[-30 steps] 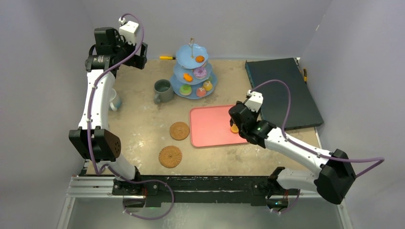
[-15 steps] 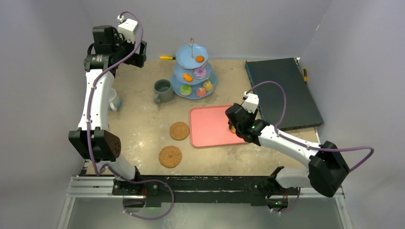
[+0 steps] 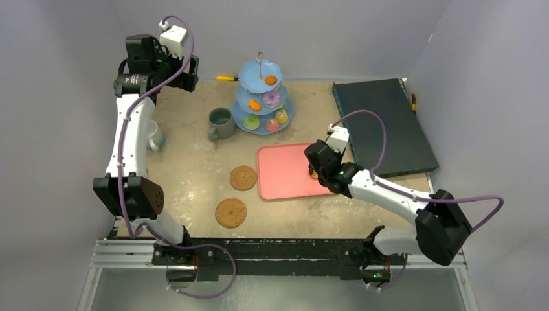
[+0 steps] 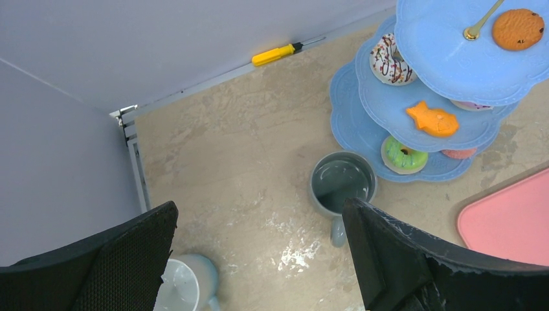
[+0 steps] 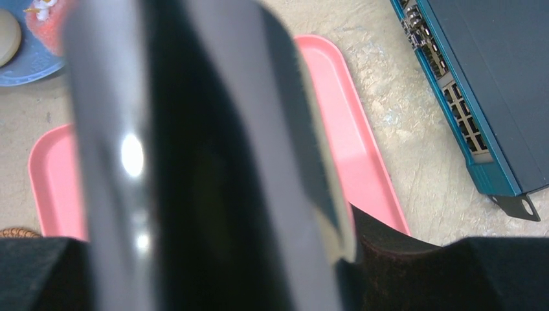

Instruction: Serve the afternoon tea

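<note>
The blue three-tier stand [image 3: 262, 97] holds several doughnuts and cakes; it also shows in the left wrist view [image 4: 453, 78]. A grey-green mug [image 3: 221, 123] [image 4: 341, 184] stands left of it. A white mug [image 3: 154, 136] [image 4: 184, 285] sits by the left arm. Two woven coasters [image 3: 243, 177] [image 3: 231, 212] lie bare near the front. My left gripper [image 3: 186, 72] [image 4: 259, 214] is open and empty, high above the mugs. My right gripper [image 3: 320, 162] is shut on black tongs [image 5: 207, 162] over the pink tray [image 3: 285, 172], with an orange pastry [image 3: 314, 173] at it.
A dark blue flat box [image 3: 382, 126] [image 5: 492, 84] lies at the right, close to the tray's edge. A yellow screwdriver [image 3: 226, 78] [image 4: 278, 54] lies along the back wall. Grey walls close in the table on three sides.
My right gripper has moved a little down over the tray with the tongs. The left arm has barely shifted.
</note>
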Robot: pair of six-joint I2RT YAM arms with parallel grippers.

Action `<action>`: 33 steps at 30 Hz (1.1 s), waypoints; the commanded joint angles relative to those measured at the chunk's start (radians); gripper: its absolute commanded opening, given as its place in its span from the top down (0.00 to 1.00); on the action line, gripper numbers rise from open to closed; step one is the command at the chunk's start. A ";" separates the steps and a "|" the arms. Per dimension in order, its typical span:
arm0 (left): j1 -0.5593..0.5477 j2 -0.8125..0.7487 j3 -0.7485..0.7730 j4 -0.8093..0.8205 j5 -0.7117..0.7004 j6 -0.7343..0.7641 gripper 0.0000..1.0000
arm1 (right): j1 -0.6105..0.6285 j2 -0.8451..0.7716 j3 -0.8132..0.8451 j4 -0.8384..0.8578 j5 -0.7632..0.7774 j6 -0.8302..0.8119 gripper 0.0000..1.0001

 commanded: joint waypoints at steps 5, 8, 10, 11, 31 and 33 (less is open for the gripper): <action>0.010 -0.014 0.030 0.006 0.002 0.007 0.01 | -0.002 -0.047 0.134 0.057 0.014 -0.142 0.58; 0.010 -0.013 0.025 0.006 0.001 0.006 0.01 | -0.003 -0.040 0.237 0.130 0.020 -0.257 0.58; 0.010 -0.014 0.020 0.006 0.000 0.005 0.01 | -0.009 -0.015 0.316 0.186 0.017 -0.338 0.58; 0.010 -0.013 0.018 0.006 0.000 0.005 0.01 | -0.017 0.011 0.356 0.213 0.009 -0.376 0.58; 0.015 -0.026 0.003 0.003 -0.008 0.006 0.01 | -0.164 0.609 1.151 0.370 -0.322 -0.712 0.58; 0.015 -0.026 0.000 0.003 -0.008 0.008 0.01 | -0.168 0.650 1.194 0.376 -0.340 -0.725 0.58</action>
